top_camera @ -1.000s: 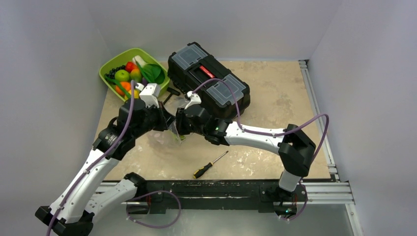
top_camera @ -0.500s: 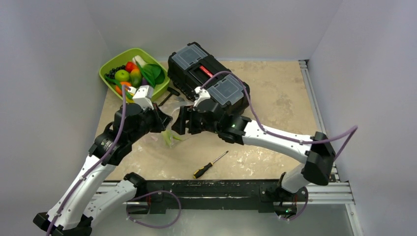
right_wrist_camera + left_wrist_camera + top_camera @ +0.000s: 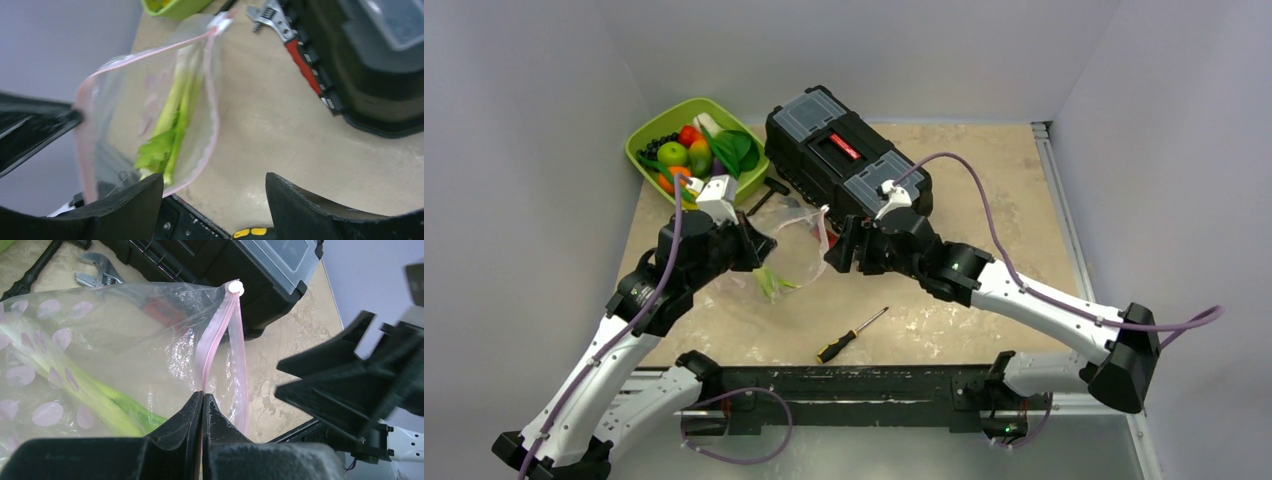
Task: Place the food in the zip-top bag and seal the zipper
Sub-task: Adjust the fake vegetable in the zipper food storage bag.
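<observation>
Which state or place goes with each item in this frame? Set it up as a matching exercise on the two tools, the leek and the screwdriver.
Column one:
1. left tool
2. right tool
3. leek
4. screwdriver

Column two:
A. lying on the bare table, near its front edge
B. inside the zip-top bag
C. open, with nothing between its fingers
D. shut on the bag's pink zipper

Pairs: 1-D, 2-C, 3-B, 4-A
</observation>
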Controlling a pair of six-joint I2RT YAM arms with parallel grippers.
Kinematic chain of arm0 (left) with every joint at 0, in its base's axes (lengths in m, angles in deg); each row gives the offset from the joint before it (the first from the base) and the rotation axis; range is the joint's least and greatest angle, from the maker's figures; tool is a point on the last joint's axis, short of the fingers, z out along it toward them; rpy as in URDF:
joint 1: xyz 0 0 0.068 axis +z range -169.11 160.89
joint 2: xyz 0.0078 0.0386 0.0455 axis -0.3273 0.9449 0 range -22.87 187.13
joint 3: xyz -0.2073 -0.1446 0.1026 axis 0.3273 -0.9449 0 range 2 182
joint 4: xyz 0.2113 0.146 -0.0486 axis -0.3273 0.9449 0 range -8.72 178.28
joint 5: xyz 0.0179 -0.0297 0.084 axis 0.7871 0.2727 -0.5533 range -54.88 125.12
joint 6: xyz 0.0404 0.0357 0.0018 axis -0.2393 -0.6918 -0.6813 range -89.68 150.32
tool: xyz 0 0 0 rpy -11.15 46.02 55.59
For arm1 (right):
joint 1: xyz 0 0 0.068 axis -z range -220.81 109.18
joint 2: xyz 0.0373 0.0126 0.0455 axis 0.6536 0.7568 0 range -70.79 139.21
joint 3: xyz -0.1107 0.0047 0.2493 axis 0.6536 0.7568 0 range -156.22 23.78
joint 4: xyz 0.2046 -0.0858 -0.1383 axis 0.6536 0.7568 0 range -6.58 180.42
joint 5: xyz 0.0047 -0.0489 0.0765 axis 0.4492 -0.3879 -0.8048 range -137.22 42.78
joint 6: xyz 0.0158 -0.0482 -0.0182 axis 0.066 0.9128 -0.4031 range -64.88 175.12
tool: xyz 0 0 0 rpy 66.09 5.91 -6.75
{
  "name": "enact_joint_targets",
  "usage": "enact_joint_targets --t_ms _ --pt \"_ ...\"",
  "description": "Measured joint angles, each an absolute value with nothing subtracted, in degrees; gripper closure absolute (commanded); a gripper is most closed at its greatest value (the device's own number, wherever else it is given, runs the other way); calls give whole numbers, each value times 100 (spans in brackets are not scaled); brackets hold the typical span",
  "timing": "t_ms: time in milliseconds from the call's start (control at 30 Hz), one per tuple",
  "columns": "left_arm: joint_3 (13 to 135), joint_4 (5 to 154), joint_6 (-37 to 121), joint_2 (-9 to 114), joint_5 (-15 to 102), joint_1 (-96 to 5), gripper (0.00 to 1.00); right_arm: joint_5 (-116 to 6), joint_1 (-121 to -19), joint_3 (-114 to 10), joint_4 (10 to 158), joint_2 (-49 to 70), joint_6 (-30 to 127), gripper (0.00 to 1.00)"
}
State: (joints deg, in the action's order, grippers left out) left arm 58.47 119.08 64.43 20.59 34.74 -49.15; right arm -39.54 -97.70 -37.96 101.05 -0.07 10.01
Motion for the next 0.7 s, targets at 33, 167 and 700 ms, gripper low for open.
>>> enact_joint_targets --t_ms 33,167,700 --pt "5847 11908 6443 2059 3502 -4915 100 -3995 -9641 -3656 10040 8 899 29" --pt "5847 11911 6482 2059 3623 -4915 100 -4120 -9398 -3481 9729 428 726 31" --pt "5847 12022 6607 1799 3815 -4915 100 -3927 -9923 -3612 8623 1203 1030 100"
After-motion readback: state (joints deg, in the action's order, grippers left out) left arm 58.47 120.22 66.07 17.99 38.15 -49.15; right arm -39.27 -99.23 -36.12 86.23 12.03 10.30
